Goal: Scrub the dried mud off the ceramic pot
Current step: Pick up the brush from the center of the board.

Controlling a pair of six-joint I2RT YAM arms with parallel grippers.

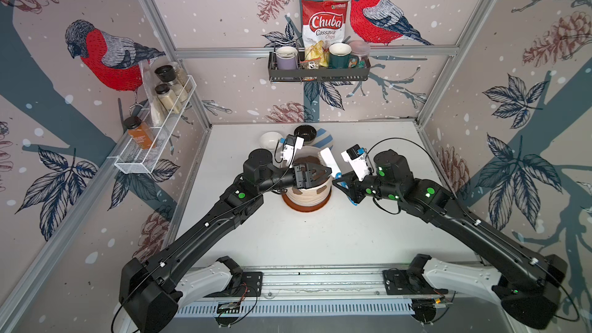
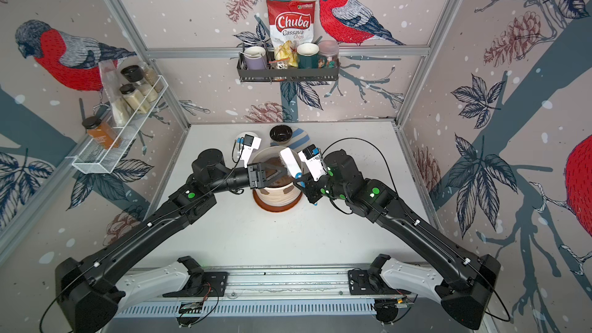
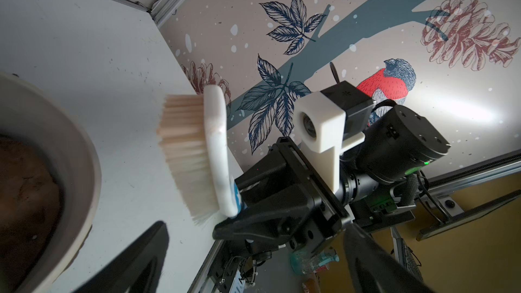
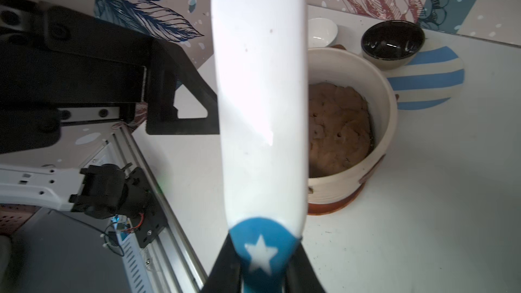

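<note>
The cream ribbed ceramic pot (image 1: 307, 198) (image 2: 276, 196) stands on a brown saucer mid-table and is filled with brown soil. Patches of dried mud (image 1: 321, 189) (image 2: 288, 189) (image 4: 372, 169) show on its outer wall. My left gripper (image 1: 325, 174) (image 2: 283, 176) (image 3: 256, 232) hangs open over the pot's mouth (image 3: 84, 150) with nothing between its fingers. My right gripper (image 1: 344, 184) (image 2: 302, 182) (image 4: 263, 238) is shut on the blue star-marked handle of a white scrub brush (image 1: 328, 158) (image 2: 290, 160) (image 3: 214, 150) (image 4: 259, 94). The brush is held up beside the pot's rim (image 4: 380, 102), and its bristles face the pot.
Behind the pot sit a small white bowl (image 1: 270, 139), a small black bowl (image 1: 305, 132) and a blue-striped disc (image 1: 325, 144). A wire spice rack (image 1: 153, 142) hangs on the left wall. A black shelf with mugs (image 1: 317, 72) hangs on the back wall.
</note>
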